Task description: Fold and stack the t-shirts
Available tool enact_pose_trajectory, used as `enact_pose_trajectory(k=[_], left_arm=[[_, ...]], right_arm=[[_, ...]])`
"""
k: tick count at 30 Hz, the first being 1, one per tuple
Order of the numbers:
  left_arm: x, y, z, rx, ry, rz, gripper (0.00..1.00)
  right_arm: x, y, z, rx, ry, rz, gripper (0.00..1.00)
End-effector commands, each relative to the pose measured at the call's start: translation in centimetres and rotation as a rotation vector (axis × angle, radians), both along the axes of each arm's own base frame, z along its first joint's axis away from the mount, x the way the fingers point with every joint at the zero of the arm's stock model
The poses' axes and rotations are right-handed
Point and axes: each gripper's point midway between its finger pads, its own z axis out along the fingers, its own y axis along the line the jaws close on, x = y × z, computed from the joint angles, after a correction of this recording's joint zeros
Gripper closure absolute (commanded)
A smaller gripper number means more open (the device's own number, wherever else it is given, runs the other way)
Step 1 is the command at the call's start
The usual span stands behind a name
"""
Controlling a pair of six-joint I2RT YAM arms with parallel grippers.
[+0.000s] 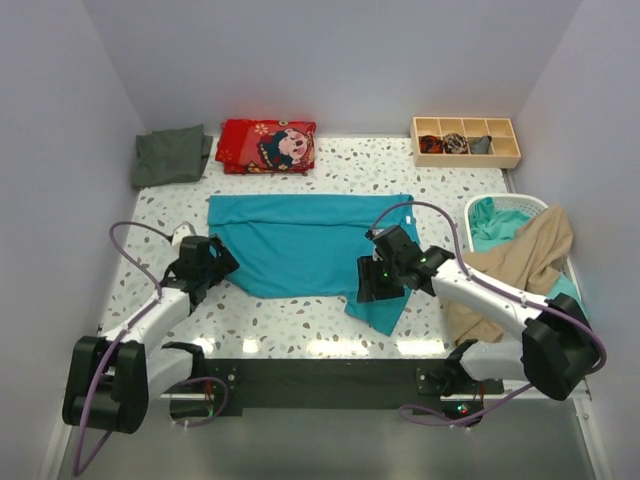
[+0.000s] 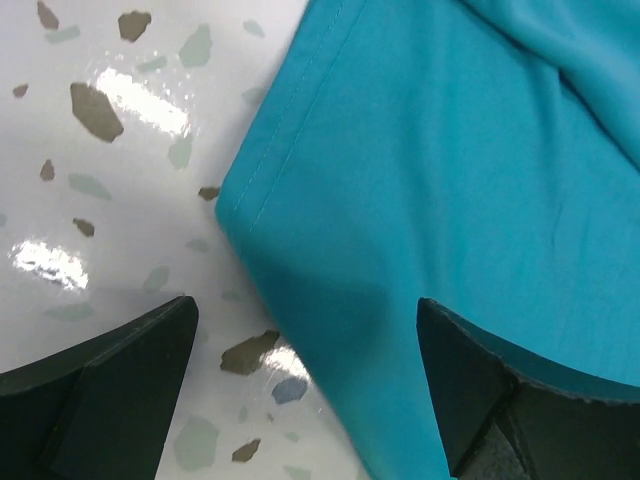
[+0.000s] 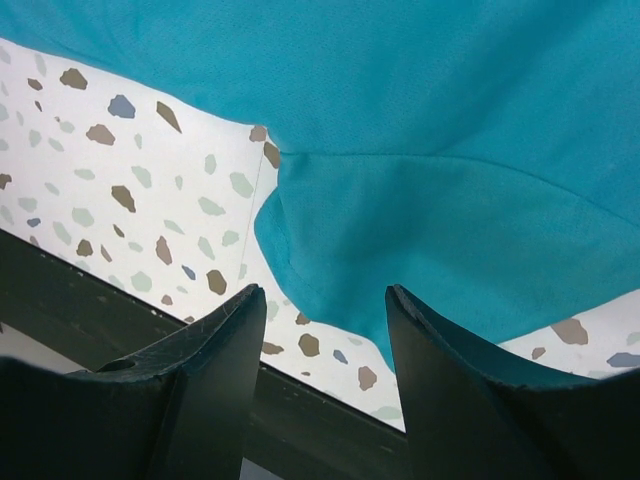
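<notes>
Both jaws are open, holding nothing. The teal t-shirt point(image 1: 310, 245) lies long side to side; left jaws straddle its corner point(image 2: 245, 215), right jaws face its sleeve point(image 3: 430, 230).

A robotics lab test cell: plain pale walls point(image 1: 330, 60) box in the speckled desk point(image 1: 300, 325) on three sides, and along the desk's near edge a black rail point(image 1: 320, 378) carries the white left arm point(image 1: 150, 320) and right arm point(image 1: 490, 295), both trailing purple cables point(image 1: 430, 205)
</notes>
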Motion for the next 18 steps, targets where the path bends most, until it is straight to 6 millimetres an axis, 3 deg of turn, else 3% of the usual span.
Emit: enact_pose_trajectory(k=[1,10,18], left_arm=[[1.5,-0.6,-0.4,-0.023,-0.028,-0.007,0.11],[4.5,-1.9,1.2,-0.027,-0.081,-0.094,0.65],[7.6,-2.6,3.9,0.027,-0.067,-0.204,0.64]], right_arm=[[1.4,0.8,0.4,0.003,-0.041,0.020,0.45],[3.7,2.1,-3.1,-0.068,-0.019,0.054,0.49],[3.2,2.2,-6.9,-0.140,0.105,0.079,0.51]])
